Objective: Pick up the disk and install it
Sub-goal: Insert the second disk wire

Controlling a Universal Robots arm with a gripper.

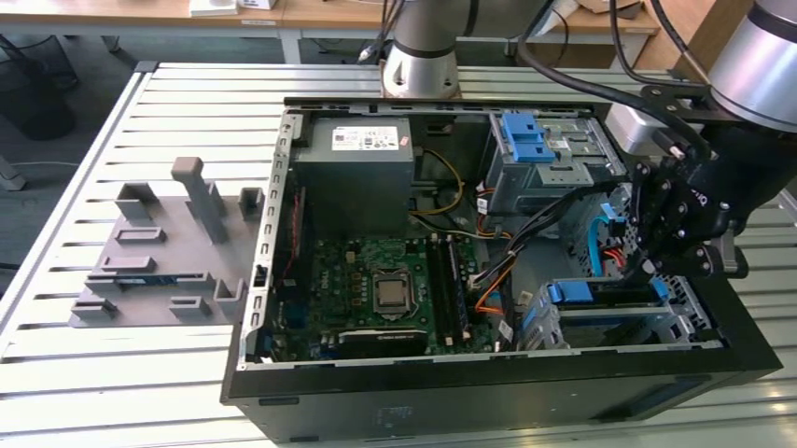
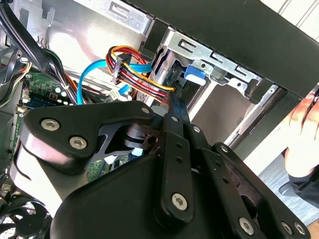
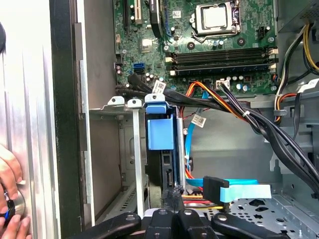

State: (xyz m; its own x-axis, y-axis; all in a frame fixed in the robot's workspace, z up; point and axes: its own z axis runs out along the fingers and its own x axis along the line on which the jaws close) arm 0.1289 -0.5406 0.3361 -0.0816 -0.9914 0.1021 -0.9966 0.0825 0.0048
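Note:
The disk point(image 3: 160, 132) stands on edge in the metal drive cage point(image 3: 133, 149) at the front corner of the open computer case, its blue carrier tab facing up. In the exterior view the disk point(image 1: 604, 294) lies in the lower cage on the exterior view's right. My gripper point(image 3: 172, 195) is directly over it, shut, with its tips against the disk's dark rear edge and nothing between the fingers. In the second wrist view the gripper point(image 2: 174, 105) points at the blue carrier point(image 2: 194, 73) in the cage.
Bundled cables point(image 3: 234, 107) and a blue data cable point(image 3: 234, 189) run close beside the cage. The motherboard point(image 1: 386, 280), grey power supply point(image 1: 361, 154) and upper cage with blue latch point(image 1: 538, 140) fill the case. A grey fixture point(image 1: 162, 252) lies outside. A person's hand point(image 3: 7, 199) rests by the case wall.

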